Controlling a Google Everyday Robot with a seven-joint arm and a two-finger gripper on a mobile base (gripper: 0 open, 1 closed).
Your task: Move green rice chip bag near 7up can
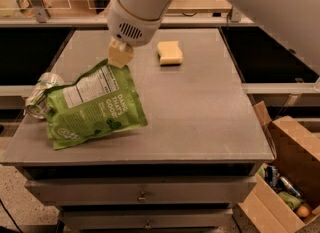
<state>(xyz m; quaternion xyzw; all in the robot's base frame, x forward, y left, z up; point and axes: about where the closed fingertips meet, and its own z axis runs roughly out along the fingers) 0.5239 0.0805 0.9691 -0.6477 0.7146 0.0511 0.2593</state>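
Currently my gripper (pixel 120 57) is pinching the bag (pixel 95 104) by its top corner, fingers clamped; the bag is overlapping the can (pixel 41 91).

Cream-coloured gripper (pixel 120 56) sits at the top edge of the green rice chip bag (pixel 95 108), pinching it, under a white arm (pixel 142 7) with dark vent slots. The bag is light green, with white lettering and a white nutrition label in black print. At its left edge, the 7up can (pixel 41 91) shows silver-grey with a shiny end. There's a pale-yellow sponge (pixel 170 53) on the plain grey table (pixel 210 117). A brown cardboard box (pixel 295 162) is at lower right.
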